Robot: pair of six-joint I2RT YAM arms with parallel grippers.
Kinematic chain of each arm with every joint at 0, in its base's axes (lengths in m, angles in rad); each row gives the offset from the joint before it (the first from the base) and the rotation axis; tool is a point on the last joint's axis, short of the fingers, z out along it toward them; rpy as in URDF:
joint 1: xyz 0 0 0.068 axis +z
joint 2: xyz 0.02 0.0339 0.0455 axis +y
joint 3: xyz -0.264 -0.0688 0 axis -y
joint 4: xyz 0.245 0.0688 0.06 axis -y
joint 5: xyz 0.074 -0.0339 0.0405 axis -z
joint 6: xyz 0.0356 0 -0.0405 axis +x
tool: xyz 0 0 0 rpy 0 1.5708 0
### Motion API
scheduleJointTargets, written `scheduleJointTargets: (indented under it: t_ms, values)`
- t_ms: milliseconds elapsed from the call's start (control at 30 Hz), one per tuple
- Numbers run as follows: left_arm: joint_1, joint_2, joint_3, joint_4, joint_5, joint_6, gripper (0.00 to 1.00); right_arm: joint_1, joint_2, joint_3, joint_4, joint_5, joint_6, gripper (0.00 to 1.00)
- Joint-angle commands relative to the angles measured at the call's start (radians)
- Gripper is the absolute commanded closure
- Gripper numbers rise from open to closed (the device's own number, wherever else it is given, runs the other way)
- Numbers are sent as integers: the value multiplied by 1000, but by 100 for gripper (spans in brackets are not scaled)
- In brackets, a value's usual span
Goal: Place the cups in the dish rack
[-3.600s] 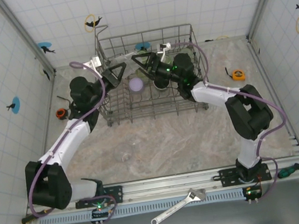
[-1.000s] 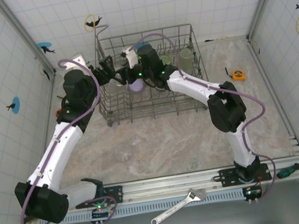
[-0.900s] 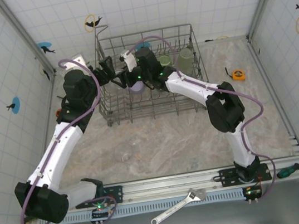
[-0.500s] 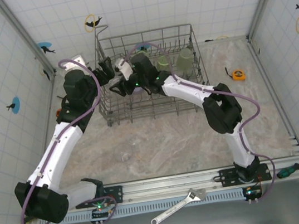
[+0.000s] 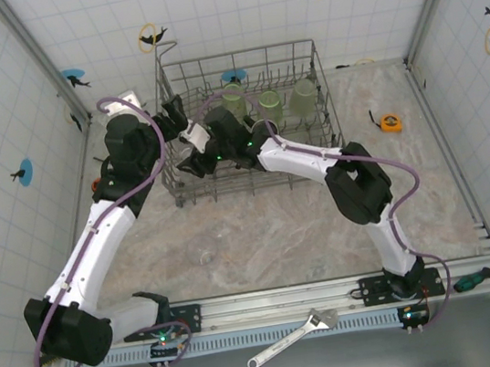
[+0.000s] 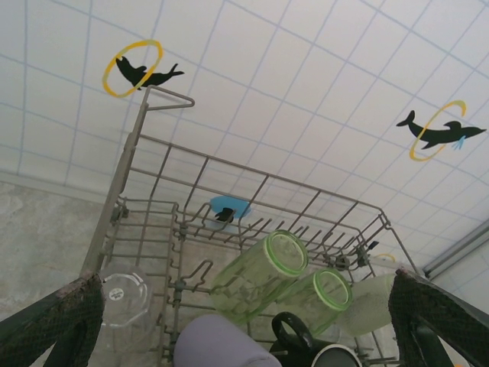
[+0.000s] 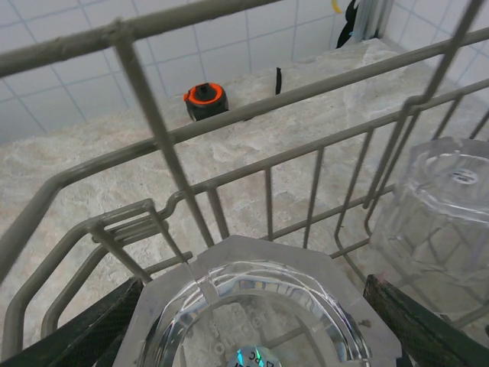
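Observation:
The grey wire dish rack point(image 5: 312, 61) stands at the back of the table. Three light green cups point(image 5: 233, 102) point(image 5: 269, 106) point(image 5: 304, 98) lie tilted along its far row. In the left wrist view a lavender cup point(image 6: 218, 344), a black mug point(image 6: 306, 348) and a clear cup point(image 6: 122, 294) sit nearer. My right gripper point(image 5: 192, 152) reaches into the rack's left part. It is shut on a clear cup point(image 7: 252, 313), base up, between its fingers point(image 7: 76, 329). My left gripper point(image 5: 175, 115) hovers open at the rack's left edge, holding nothing. Another clear cup point(image 5: 205, 252) stands on the table.
A second clear cup point(image 7: 443, 222) stands upside down in the rack just right of the held one. An orange-capped item point(image 5: 98, 185) lies by the left wall. A tape measure point(image 5: 390, 122) is right of the rack; a wrench point(image 5: 291, 338) and a screwdriver point(image 5: 471, 279) lie on the front rail.
My right gripper has carried the clear cup leftward and nearer, toward the rack's left front part. The left arm has stayed still over the last second.

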Motion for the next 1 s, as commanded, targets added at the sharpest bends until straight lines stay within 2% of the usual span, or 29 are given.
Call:
scheduleJointTargets:
  t_ms: [0,600,833,967]
  values:
    - [7,-26,35,-6,-15,19,3,18,22,-8,41,2,-36,66]
    - [10,-24,25,-4,-12,25,3,37,115,22,104,-27,-40,66]
    - [13,-29,20,-5,-15,30,3,47,99,9,156,-42,-20,67]
    - [13,-30,17,-4,-16,31,2,50,125,35,112,-14,-40,68]
